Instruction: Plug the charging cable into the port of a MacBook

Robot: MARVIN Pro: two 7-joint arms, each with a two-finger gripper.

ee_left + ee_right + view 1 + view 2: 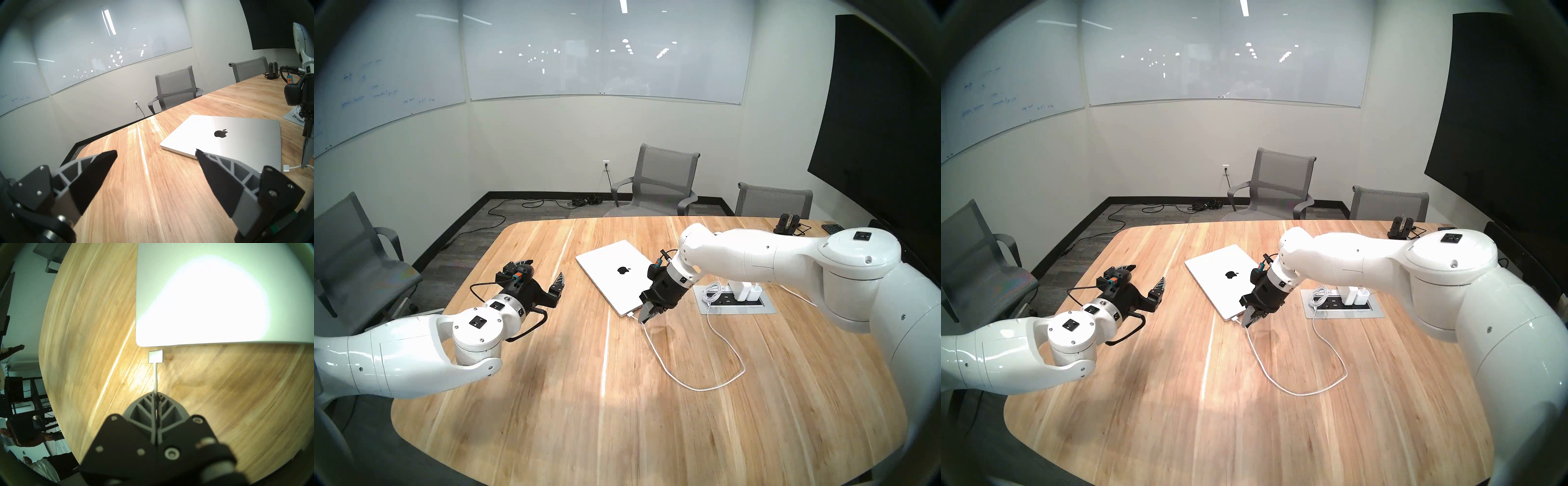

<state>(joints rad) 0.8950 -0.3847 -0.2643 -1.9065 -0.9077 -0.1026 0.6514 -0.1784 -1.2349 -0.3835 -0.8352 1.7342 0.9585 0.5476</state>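
Wood table (551, 390): light boards, it carries the MacBook, the cable and a grey power panel (765, 309).
MacBook (616, 271): silver, lid closed, flat near the middle of the table; a black apple logo (622, 270) is the only mark on it.
Charging cable (704, 387): white cord, it loops over the table from the power panel to the laptop's near corner.
Connector (155, 356): small flat silver piece, just beside the laptop's edge; in the right wrist view a thin gap shows.
Right gripper (644, 317): fingers closed on the charging cable, close behind the connector.
Left gripper (544, 271): fingers spread wide, holding nothing, above the table left of the laptop.
Whiteboard (382, 85): faint blue handwriting, too small to read.
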